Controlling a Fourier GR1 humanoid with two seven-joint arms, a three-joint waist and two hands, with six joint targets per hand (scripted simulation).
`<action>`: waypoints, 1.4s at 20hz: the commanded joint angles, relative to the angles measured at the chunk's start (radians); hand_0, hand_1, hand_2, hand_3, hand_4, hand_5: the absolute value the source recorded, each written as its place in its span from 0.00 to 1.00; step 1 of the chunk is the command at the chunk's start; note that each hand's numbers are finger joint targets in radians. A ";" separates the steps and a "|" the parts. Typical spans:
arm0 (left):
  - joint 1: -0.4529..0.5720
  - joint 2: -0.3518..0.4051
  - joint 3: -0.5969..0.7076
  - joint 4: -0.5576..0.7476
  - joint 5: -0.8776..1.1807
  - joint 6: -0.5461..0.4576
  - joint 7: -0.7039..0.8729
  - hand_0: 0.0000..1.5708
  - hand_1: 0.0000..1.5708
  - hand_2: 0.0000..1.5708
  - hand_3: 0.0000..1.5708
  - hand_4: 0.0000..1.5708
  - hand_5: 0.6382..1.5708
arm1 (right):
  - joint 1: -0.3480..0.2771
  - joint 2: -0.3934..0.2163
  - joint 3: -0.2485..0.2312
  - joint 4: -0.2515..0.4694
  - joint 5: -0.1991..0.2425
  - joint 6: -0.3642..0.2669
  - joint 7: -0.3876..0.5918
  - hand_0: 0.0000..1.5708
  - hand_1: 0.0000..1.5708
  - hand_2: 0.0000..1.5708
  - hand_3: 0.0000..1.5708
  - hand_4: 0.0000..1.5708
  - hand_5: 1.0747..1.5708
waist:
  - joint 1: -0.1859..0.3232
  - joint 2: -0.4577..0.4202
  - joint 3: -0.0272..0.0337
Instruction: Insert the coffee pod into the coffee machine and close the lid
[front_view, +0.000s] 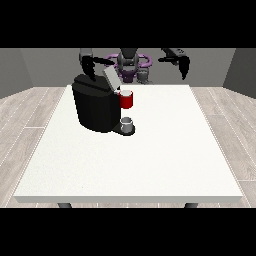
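A black coffee machine (95, 107) stands on the white table (150, 160), left of centre. Its grey lid (111, 78) is tilted up and open. A red pod holder (126, 100) with a pale top sticks out at the machine's front right. Below it a small grey cup (127, 124) rests on the machine's base. The hand at the view's left (88, 67) hangs just above the machine's back, fingers pointing down. The hand at the view's right (184, 66) is raised well away from the machine, fingers hanging down, holding nothing.
The robot's torso (130, 62) stands behind the table's far edge. Wooden floor surrounds the table. The table's near edge (130, 199) runs along the bottom of the view.
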 joint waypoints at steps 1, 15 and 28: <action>0.068 0.001 -0.019 -0.016 0.010 0.001 -0.043 0.00 0.00 0.00 0.00 0.00 1.00 | -0.044 0.011 0.013 0.040 0.024 -0.010 0.010 0.00 0.00 0.00 0.00 0.00 1.00 | -0.010 0.010 -0.0002; 0.015 0.050 -0.029 -0.078 0.043 0.039 0.069 0.00 0.00 0.00 0.00 0.00 1.00 | -0.126 0.057 0.046 0.148 0.091 -0.032 -0.027 0.00 0.00 0.00 0.00 0.00 1.00 | -0.001 0.033 0.0000; 0.056 0.073 -0.019 -0.009 0.042 0.053 -0.039 0.00 0.00 0.00 0.00 0.12 1.00 | -0.229 0.039 0.051 0.156 0.100 0.014 0.012 0.00 0.00 0.00 0.00 0.07 1.00 | -0.016 0.044 -0.0003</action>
